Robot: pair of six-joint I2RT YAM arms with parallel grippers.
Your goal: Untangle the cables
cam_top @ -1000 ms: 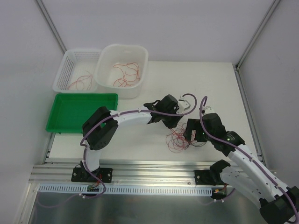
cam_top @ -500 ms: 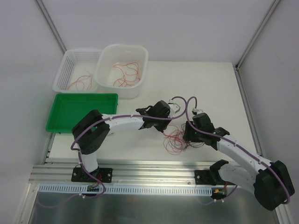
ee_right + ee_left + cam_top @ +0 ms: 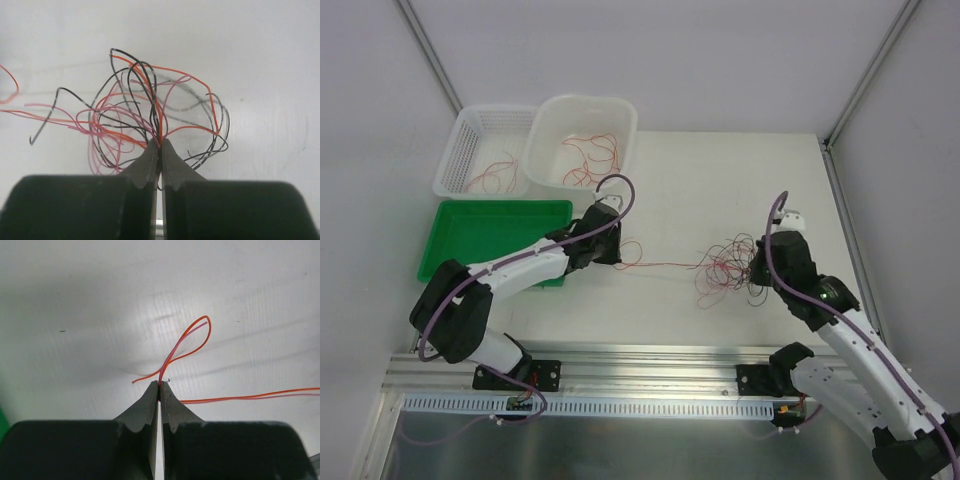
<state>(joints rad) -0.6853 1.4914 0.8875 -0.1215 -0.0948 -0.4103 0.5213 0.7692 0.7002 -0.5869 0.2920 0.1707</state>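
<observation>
Since the two grippers were close together over the pile a moment ago, they have been pulled far apart. The left gripper [image 3: 608, 250] has been drawn back to the edge of the green tray [image 3: 490, 262]. Its jaws are pressed tight on an orange and a pink wire [image 3: 186, 341].

Those wires are now stretched in a long line across the table [image 3: 720, 180] to the bunch of cables [image 3: 728, 268]. The bunch is left on the right side, well apart from the tray. It is pinched by the right gripper [image 3: 159, 143], whose jaws are squeezed shut on several red and black strands.

The two wires are judged to be nearly pulled free, but their far ends look caught in the bunch. Other wires are seen lying in the white tub [image 3: 623, 125] and the basket [image 3: 458, 150]. Many more in the bunch are left to be pulled out.
</observation>
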